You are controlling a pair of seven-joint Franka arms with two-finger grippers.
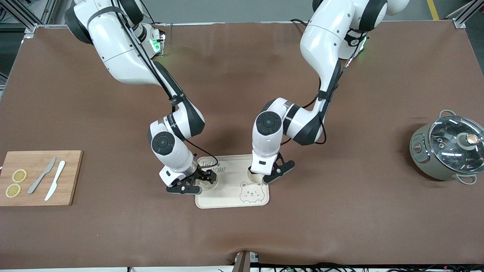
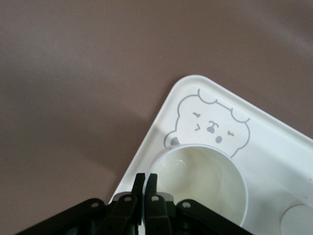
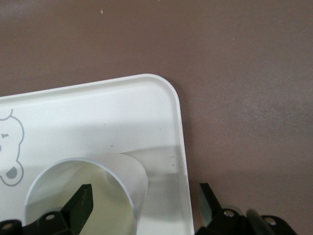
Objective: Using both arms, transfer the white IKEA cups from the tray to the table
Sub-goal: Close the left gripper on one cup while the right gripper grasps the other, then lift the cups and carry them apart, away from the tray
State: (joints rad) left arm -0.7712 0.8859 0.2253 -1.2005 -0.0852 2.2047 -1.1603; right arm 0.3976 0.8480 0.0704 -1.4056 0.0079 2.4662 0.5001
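Both white cups stand upright on the tray [image 1: 227, 202]. The left gripper [image 2: 145, 188] has pinched the rim of its cup [image 2: 205, 181]; the right gripper [image 3: 144, 203], jaws spread, straddles the wall of its cup [image 3: 98, 188], not yet clamped.

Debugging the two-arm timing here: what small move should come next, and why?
Probably shut the right claw. Its fingers straddle the wall of its cup on the tray but stand open, while the left claw is already pinched on the rim of the other cup.

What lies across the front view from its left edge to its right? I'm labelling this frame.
Bamboo cutting board with lemon slices and two knives → right gripper → cream rectangular bear-printed tray → left gripper → grey glass-lidded cooking pot.
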